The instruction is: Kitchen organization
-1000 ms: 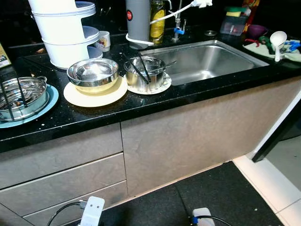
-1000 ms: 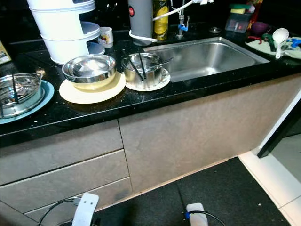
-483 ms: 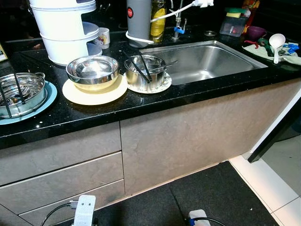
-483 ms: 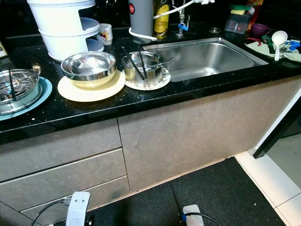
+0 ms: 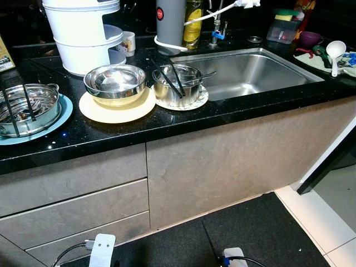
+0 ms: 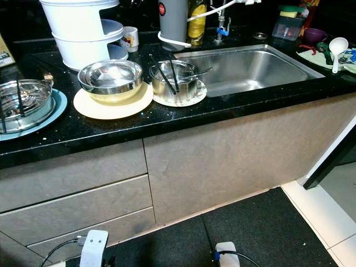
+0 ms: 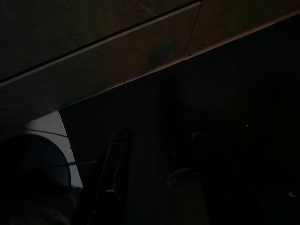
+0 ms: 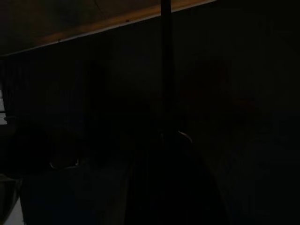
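Note:
On the black countertop a wide steel bowl sits on a yellow plate. Beside it a smaller steel pot, holding black chopsticks and a spoon, stands on a white plate. At the far left a steel pot with utensils rests on a blue plate. The steel sink lies to the right. Both arms hang low in front of the cabinets: left arm, right arm. My left gripper and right gripper are in deep shade above the dark floor.
Stacked white containers, a mug, a grey flask and an oil bottle stand at the back. A white ladle and a purple bowl lie right of the sink. Grey drawers and a dark mat are below.
The whole picture has shifted slightly, so the camera moved. Nothing on the counter has changed place, and both arms still hang low.

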Motion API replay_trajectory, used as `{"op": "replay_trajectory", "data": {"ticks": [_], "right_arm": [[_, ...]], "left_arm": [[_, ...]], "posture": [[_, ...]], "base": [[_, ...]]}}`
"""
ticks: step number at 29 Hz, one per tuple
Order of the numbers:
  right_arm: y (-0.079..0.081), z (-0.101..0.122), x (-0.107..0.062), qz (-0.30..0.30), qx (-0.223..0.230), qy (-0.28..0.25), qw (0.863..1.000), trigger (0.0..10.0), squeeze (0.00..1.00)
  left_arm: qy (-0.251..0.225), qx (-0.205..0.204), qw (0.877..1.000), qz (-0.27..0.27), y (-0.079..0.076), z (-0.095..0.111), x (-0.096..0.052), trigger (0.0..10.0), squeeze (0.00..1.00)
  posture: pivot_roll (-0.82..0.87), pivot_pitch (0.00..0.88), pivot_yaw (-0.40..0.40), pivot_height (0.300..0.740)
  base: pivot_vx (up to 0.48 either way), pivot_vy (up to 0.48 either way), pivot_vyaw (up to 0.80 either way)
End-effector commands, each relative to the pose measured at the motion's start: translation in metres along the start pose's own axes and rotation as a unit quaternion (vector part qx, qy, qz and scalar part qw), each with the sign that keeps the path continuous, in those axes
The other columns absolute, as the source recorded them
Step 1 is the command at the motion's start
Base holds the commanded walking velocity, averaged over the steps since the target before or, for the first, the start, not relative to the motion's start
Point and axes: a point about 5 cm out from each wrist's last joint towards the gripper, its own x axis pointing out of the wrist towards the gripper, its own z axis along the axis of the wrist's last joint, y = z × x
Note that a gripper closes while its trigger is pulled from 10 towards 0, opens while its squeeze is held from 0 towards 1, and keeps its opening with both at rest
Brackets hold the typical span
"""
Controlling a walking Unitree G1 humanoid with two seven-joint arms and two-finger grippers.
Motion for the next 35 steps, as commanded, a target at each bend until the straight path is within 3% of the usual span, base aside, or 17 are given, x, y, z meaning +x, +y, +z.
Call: {"op": "replay_trajectory", "data": {"ticks": [1,25,30,35], "right_arm": [[0.002,-0.006,-0.001,-0.002,0.009,0.009,1.0,10.0,0.0],[0.01,-0.003,0.002,0.018,0.0,0.013,1.0,10.0,0.0],[0.012,-0.002,0.002,0.02,0.001,0.012,1.0,10.0,0.0],[0.014,-0.001,0.003,0.024,-0.005,0.014,1.0,10.0,0.0]], "left_arm": [[0.008,-0.019,1.0,0.009,0.002,-0.006,-0.003,10.0,0.0],[0.035,0.003,0.999,-0.001,0.006,-0.006,0.001,10.0,0.0],[0.016,-0.004,1.0,0.01,0.007,0.0,0.002,10.0,0.0],[0.028,0.021,0.999,-0.018,-0.002,-0.003,0.002,10.0,0.0]], "posture": [[-0.02,0.184,-0.044,0.74],[-0.01,0.177,-0.043,0.74],[0.0,0.178,-0.043,0.74],[0.01,0.173,-0.04,0.74]], "base": [[0.0,0.0,0.0],[0.0,0.0,0.0],[0.0,0.0,0.0],[0.0,0.0,0.0]]}}
